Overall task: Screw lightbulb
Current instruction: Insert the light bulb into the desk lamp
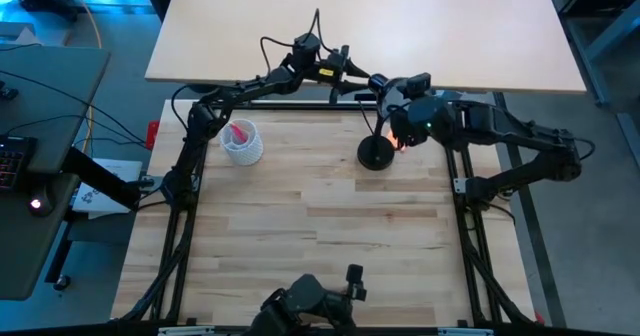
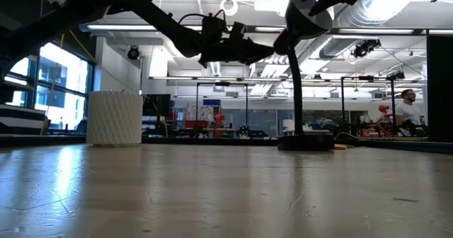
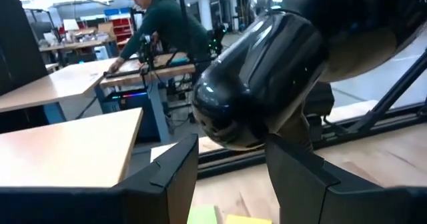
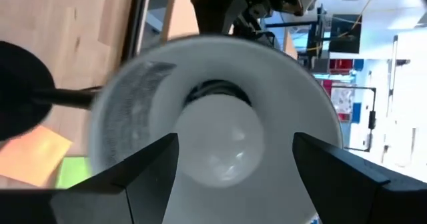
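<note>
A black desk lamp stands on its round base (image 1: pixel 376 154) at the table's far middle, its stem (image 2: pixel 297 89) rising to a tilted head (image 3: pixel 260 71). The right wrist view looks into the head's white inside (image 4: pixel 127 97), where the white frosted lightbulb (image 4: pixel 217 144) sits in the socket. My right gripper (image 4: pixel 237 137) is open in front of the shade's mouth, one finger on each side of the bulb and touching nothing that shows. My left gripper (image 1: pixel 372 84) reaches level from the far left to the back of the lamp head. My left gripper has the lamp head's rounded black back (image 3: pixel 230 134) between its two fingertips (image 3: pixel 190 151), coming level from the table's far left side. The head bulges wider than the gap and hides the exact place of contact. The lamp stays upright on its base.
A white ribbed cup (image 1: pixel 241 141) with pink items stands at the far left of the table. Orange and green paper notes (image 4: pixel 40 154) lie by the lamp base. A second table (image 1: pixel 360 26) stands beyond the far edge, and a person (image 3: pixel 160 31) works in the room behind.
</note>
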